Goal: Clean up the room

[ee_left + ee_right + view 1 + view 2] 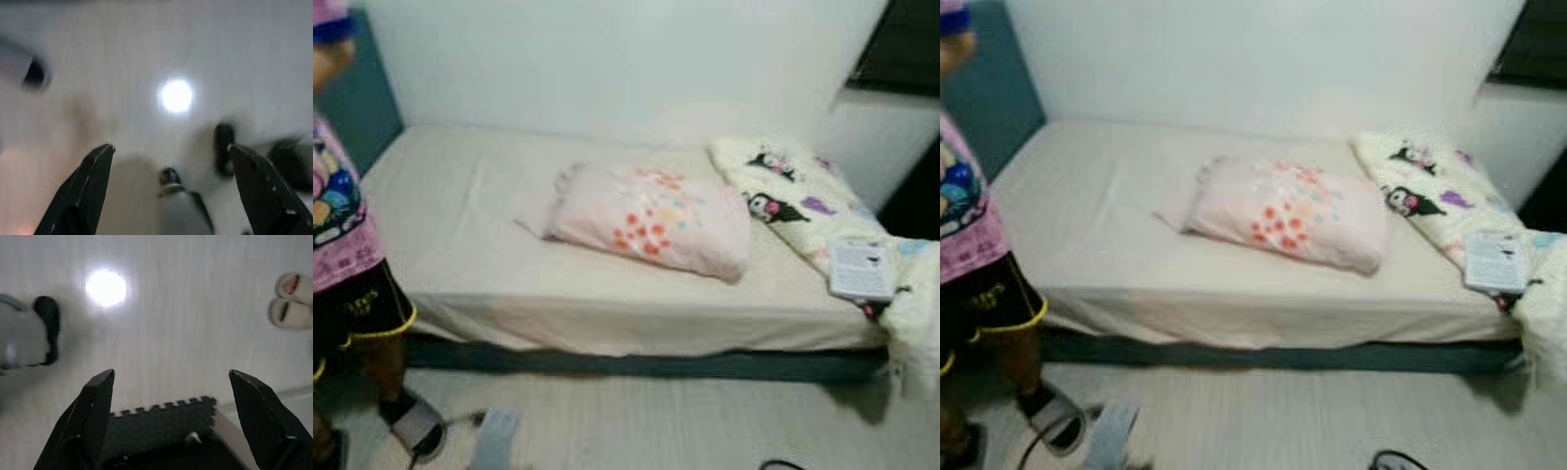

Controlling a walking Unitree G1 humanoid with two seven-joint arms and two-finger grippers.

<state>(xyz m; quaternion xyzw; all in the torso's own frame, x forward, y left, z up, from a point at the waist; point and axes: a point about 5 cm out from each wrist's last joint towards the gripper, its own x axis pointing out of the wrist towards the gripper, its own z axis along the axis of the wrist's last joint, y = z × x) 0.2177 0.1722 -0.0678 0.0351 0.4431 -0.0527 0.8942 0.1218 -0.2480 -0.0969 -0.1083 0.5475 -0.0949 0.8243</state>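
Bed ahead, against wall. Pillow askew mid-mattress; blanket bunched at right end, booklet on top. Person standing at left. Best approached square-on, clear of person; pillow probably first. Left gripper spread wide, empty, over floor. Right gripper likewise spread, empty, above dark mat.

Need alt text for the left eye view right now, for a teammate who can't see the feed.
A low bed with a pale sheet fills the view, a floral pillow lying across its middle and a cartoon-print blanket bunched at the right end with a booklet on it. A person in a pink shirt stands at the left edge on the light floor.
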